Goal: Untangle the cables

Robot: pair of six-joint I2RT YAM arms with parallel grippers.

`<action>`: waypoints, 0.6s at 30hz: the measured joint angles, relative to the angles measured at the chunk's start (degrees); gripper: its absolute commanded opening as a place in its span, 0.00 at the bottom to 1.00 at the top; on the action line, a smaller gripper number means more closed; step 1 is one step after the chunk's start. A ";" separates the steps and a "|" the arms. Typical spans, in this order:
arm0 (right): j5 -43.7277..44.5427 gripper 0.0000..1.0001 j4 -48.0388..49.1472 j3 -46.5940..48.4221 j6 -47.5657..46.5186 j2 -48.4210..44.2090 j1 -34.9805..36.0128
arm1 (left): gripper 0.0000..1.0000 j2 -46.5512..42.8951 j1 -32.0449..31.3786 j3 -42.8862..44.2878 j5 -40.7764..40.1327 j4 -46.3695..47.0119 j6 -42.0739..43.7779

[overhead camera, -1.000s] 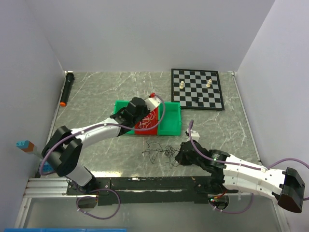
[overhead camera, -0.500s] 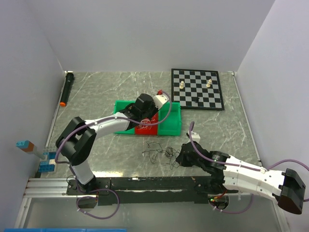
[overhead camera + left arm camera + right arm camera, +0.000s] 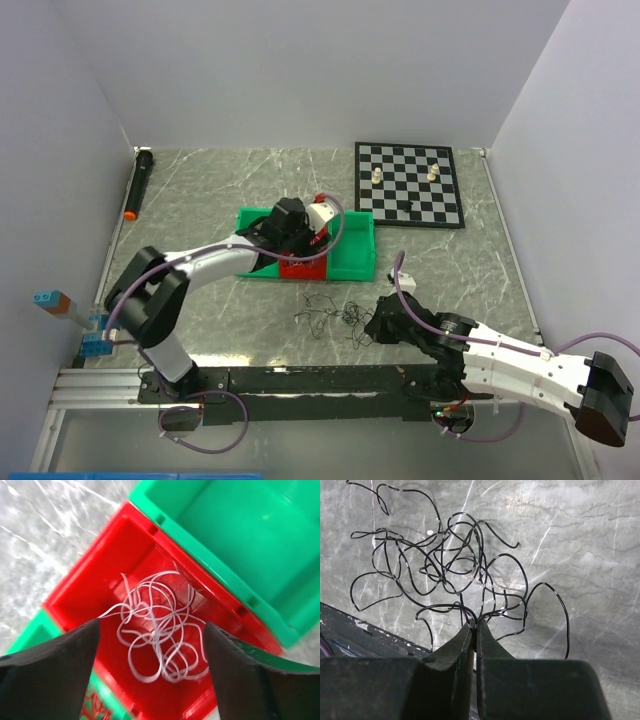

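The left end effector (image 3: 152,625) hangs over the red bin (image 3: 95,580) with its jaws spread wide and nothing between them; its two dark fingers (image 3: 55,665) frame the bin from either side in the left wrist view. On the floor of that bin lies a loose bunch of white cables (image 3: 150,647), coiled in overlapping loops and clear of both fingers. A green bin (image 3: 240,525) sits against the red bin's far wall, and a strip of another green bin shows at the near corner. The right end effector (image 3: 475,625) is down at the desk (image 3: 200,190), nearer the arm bases, its jaws pressed together on a strand at the edge of the black cables (image 3: 440,565). That black tangle spreads flat on the marbled surface away from the fingertips, its curls crossing one another, with a few loose ends reaching outward. From the top view it lies in front of the bins, well apart from them. A chessboard (image 3: 408,185) with a few pieces stands at the far right of the desk, and a black cylinder with an orange tip (image 3: 138,185) lies along the left wall
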 measured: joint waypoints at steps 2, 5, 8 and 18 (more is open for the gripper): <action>-0.02 0.00 0.00 0.02 -0.15 -0.02 0.00 | 0.98 -3.06 0.00 0.09 0.44 -2.23 0.59; -0.15 0.00 -0.04 0.04 -0.37 -0.02 0.00 | 0.97 -8.07 0.00 1.14 1.60 -5.55 1.22; -0.17 0.00 -0.24 0.07 -0.52 -0.02 0.00 | 0.98 -13.33 0.04 1.99 4.09 -8.00 1.95; -0.17 0.00 -1.01 0.15 -0.48 -0.37 -0.22 | 0.81 -22.23 -6.82 -4.24 21.77 -17.40 13.16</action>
